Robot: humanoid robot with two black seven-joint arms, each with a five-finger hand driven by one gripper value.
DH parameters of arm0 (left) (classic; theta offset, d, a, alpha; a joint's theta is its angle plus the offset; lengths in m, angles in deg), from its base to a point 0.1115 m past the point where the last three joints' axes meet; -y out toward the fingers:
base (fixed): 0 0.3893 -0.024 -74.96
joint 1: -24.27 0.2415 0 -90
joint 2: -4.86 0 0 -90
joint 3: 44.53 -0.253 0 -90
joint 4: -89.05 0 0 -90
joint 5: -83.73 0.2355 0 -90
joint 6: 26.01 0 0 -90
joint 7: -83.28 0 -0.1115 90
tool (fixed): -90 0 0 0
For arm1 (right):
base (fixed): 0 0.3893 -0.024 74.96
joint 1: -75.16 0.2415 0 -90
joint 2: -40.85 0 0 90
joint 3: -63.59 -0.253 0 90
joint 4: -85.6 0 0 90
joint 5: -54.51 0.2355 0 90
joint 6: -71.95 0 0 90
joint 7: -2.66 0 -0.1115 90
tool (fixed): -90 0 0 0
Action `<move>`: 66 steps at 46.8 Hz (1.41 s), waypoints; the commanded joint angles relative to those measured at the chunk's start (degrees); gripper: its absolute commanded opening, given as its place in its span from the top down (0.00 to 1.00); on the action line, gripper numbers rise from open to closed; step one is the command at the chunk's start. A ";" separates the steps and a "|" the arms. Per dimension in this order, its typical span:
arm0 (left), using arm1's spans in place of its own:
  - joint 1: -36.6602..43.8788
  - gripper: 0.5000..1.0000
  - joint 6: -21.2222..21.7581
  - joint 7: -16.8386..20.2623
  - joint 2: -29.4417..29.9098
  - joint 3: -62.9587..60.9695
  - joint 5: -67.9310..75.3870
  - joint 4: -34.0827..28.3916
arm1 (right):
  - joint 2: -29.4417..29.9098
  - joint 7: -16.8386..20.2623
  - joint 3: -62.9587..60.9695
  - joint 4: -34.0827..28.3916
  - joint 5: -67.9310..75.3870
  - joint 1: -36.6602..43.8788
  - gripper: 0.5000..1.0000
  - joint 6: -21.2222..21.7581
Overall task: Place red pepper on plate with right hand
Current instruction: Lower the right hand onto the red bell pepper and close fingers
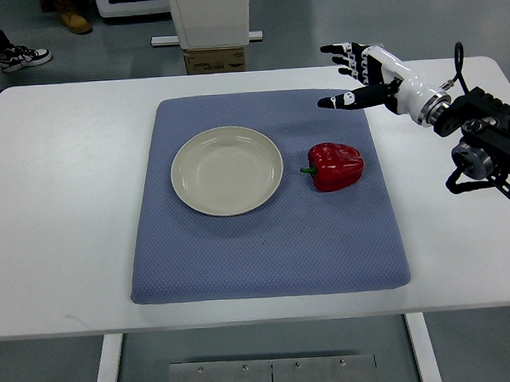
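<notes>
A red bell pepper (337, 164) with a green stem lies on its side on the blue mat (266, 242), just right of an empty cream plate (226, 170). My right hand (345, 75) hovers over the mat's far right corner, beyond the pepper and apart from it. Its fingers are spread and hold nothing. The right arm reaches in from the right edge. The left arm does not show.
The mat lies on a white table (59, 210). Beyond the far edge stand a white machine base and a cardboard box (215, 60). A person's shoes (24, 56) show at the top left on the floor.
</notes>
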 commanded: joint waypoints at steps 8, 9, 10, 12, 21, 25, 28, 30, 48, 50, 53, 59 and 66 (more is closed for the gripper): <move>0.00 0.00 0.01 0.00 0.00 0.00 0.00 0.00 | -0.08 -0.08 3.63 -1.85 -4.48 2.05 0.03 1.84; 0.00 0.00 0.01 0.08 0.00 0.00 0.00 0.00 | -0.08 -0.17 4.33 -1.85 -5.10 2.40 0.03 1.84; 0.00 0.00 0.01 0.00 0.00 0.00 0.00 0.00 | -0.08 -0.26 4.95 -1.85 -5.63 2.75 0.03 1.93; 0.00 0.00 0.01 0.00 0.00 0.00 0.00 0.00 | -0.08 -0.87 6.44 -1.85 -6.68 3.46 0.03 1.84; 0.00 0.00 0.01 0.00 0.00 0.00 0.00 0.00 | -0.17 -3.59 15.49 -1.67 -10.20 7.59 0.05 1.75; 0.00 0.00 0.01 0.00 0.00 0.00 0.00 0.00 | -0.17 -4.74 19.01 -1.58 -11.17 8.82 0.06 1.58; 0.00 0.00 0.01 0.00 0.00 0.00 0.00 0.00 | -0.17 -5.09 20.68 -1.58 -11.61 9.52 0.06 1.49; 0.00 0.00 0.01 0.00 0.00 0.00 0.00 0.00 | -0.17 -5.18 21.30 -1.49 -12.04 9.70 0.06 1.32; 0.00 0.00 0.01 0.00 0.00 0.00 0.00 0.00 | -0.17 -6.14 25.78 -0.62 -15.91 9.44 0.10 -1.84; 0.00 0.00 0.01 0.00 0.00 0.00 0.00 0.00 | -0.17 -6.14 27.27 -0.18 -15.91 9.44 0.10 -3.25; 0.00 0.00 0.01 0.00 0.00 0.09 0.00 0.00 | -0.17 -6.14 29.03 0.00 -16.00 9.44 0.11 -4.48; 0.00 0.00 0.01 0.00 0.00 0.00 0.00 0.00 | -0.17 -6.14 29.74 0.00 -16.00 9.53 0.11 -4.84; 0.00 0.00 0.01 0.00 0.00 0.00 0.00 0.00 | -0.17 -6.14 29.91 0.00 -16.18 9.35 0.11 -4.84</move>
